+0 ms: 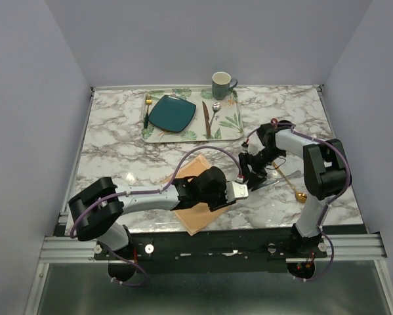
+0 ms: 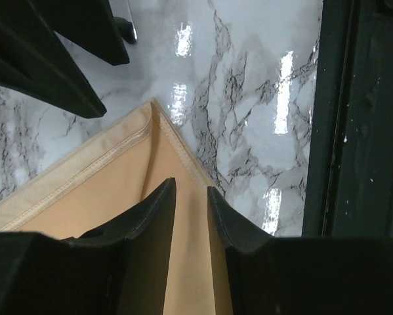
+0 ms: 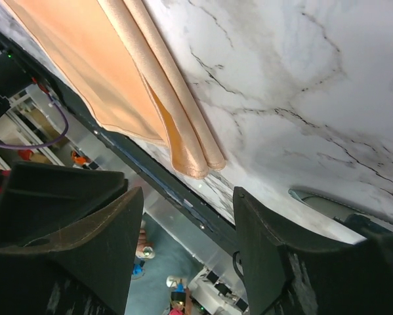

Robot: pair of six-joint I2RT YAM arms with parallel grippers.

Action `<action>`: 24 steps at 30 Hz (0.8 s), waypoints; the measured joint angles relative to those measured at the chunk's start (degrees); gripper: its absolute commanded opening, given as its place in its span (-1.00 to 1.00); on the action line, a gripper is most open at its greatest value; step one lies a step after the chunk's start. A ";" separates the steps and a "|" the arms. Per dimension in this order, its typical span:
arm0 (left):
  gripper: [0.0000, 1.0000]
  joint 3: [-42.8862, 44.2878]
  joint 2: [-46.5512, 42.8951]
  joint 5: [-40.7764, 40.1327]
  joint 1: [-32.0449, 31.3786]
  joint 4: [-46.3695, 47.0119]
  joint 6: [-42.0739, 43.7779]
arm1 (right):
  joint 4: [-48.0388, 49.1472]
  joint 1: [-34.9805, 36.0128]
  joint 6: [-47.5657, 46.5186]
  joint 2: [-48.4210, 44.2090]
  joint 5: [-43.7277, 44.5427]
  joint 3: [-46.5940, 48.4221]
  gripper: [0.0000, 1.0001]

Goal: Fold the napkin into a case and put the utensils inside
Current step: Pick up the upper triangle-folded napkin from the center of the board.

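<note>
Left fingers (image 2: 150,213) narrowly parted, right fingers (image 3: 262,243) wide, both empty; wrist views alone show napkin (image 3: 65,59) folded.

Folded peach napkin, 2 utensils on its right
The napkin (image 1: 193,168) lies folded in hemmed layers, turned like a diamond, its near corner at the front edge of the table (image 1: 117,151); the gold spoon (image 1: 292,185) lies flat well to its right, bowl nearest the front; most of the knife (image 3: 322,203) shows beside the right gripper
</note>
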 measured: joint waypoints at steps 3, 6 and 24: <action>-0.29 0.00 2.38 -1.66 -1.79 2.23 -0.87 | 0.76 0.00 0.57 -0.09 -0.15 -0.52 0.30; -0.30 0.00 5.29 -2.80 -2.29 3.87 -1.84 | 1.16 -0.15 1.11 -0.09 -0.22 -0.81 0.30; -0.66 3.10 13.42 -5.29 -2.38 5.90 -4.00 | 1.66 -0.17 2.38 0.07 -1.22 -1.64 0.46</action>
